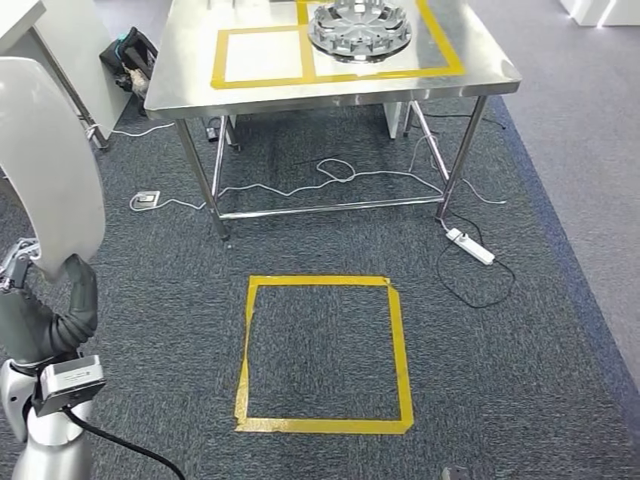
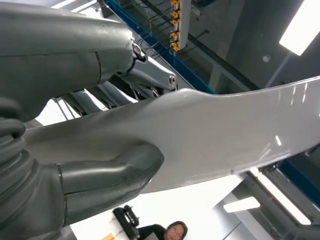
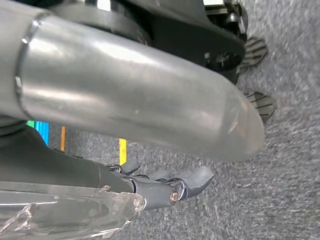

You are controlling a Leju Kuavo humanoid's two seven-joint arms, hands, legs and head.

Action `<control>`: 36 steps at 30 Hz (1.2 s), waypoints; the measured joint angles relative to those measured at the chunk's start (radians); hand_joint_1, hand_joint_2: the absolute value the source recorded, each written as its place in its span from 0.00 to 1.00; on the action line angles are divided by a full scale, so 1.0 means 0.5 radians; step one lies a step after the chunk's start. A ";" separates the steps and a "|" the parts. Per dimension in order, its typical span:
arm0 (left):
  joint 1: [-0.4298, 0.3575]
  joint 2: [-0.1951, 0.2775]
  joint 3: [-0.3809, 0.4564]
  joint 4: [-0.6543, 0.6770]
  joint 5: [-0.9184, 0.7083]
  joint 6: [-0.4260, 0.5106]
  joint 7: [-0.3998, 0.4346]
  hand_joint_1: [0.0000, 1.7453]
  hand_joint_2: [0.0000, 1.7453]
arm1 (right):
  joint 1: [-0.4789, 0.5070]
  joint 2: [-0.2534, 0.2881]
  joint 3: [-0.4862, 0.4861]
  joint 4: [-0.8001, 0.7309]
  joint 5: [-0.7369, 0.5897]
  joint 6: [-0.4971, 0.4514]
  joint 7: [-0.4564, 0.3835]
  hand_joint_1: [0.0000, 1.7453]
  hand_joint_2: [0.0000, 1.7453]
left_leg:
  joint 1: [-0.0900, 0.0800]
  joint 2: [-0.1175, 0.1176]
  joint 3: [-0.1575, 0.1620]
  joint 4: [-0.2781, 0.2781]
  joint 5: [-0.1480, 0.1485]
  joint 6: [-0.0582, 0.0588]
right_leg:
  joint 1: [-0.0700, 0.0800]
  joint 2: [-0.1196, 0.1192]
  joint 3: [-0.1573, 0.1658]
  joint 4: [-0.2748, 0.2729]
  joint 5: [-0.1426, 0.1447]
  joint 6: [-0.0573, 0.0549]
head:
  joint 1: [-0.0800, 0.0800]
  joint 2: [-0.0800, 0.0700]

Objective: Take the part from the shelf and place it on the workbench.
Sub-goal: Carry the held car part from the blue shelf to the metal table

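Observation:
My left hand (image 1: 78, 295) grips the part (image 1: 41, 165), a large curved pale-grey panel, at the left edge of the head view. In the left wrist view the thumb (image 2: 109, 175) presses one face of the part (image 2: 226, 135) and the fingers (image 2: 151, 77) lie on the other. The steel workbench (image 1: 189, 95) stands ahead, beyond a stretch of carpet, and has a yellow-taped rectangle (image 1: 260, 55) on its top. My right hand (image 3: 166, 185) hangs over the carpet, its fingers loosely extended and holding nothing.
A silver wheel cover (image 1: 361, 28) lies in the bench's right taped field. A yellow tape square (image 1: 324, 350) marks the carpet before the bench. Cables and a power strip (image 1: 469, 245) lie under and beside it. A black bag (image 1: 132, 55) sits far left. A person (image 2: 175, 231) stands nearby.

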 joint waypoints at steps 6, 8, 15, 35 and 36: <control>0.012 0.001 0.007 -0.001 0.002 -0.002 0.003 1.00 1.00 | 0.011 0.000 -0.001 0.000 0.000 0.000 -0.001 0.00 0.00 | 0.042 0.000 0.015 0.000 -0.007 -0.039 | -0.048 -0.005 -0.193 0.369 -0.111 0.072 | 0.016 0.000; 0.012 0.002 0.008 -0.001 0.002 -0.003 0.003 1.00 1.00 | 0.009 0.004 -0.001 0.001 0.000 0.001 -0.001 0.00 0.00 | 0.060 -0.004 0.006 0.046 -0.037 -0.083 | -0.071 0.004 -0.054 0.104 0.007 0.106 | 0.021 0.000; 0.009 0.001 0.008 -0.002 0.004 -0.006 0.004 1.00 1.00 | 0.008 0.008 -0.001 0.002 0.001 0.000 -0.002 0.00 0.00 | 0.068 0.011 -0.056 0.198 -0.130 -0.153 | -0.068 0.025 0.006 0.020 0.012 -0.033 | 0.005 0.000; 0.012 0.001 0.012 -0.005 0.004 -0.012 0.005 1.00 1.00 | 0.019 0.006 0.000 0.002 0.001 0.004 0.003 0.00 0.00 | -0.002 0.022 -0.034 0.162 -0.129 0.002 | -0.027 -0.006 -0.280 0.586 -0.281 0.020 | 0.016 0.000; 0.013 0.001 0.012 -0.005 0.004 -0.013 0.005 1.00 1.00 | 0.022 0.006 0.000 0.002 0.001 0.004 0.004 0.00 0.00 | -0.006 0.019 -0.016 0.162 -0.141 0.003 | -0.024 -0.006 -0.290 0.563 -0.225 0.013 | 0.015 0.000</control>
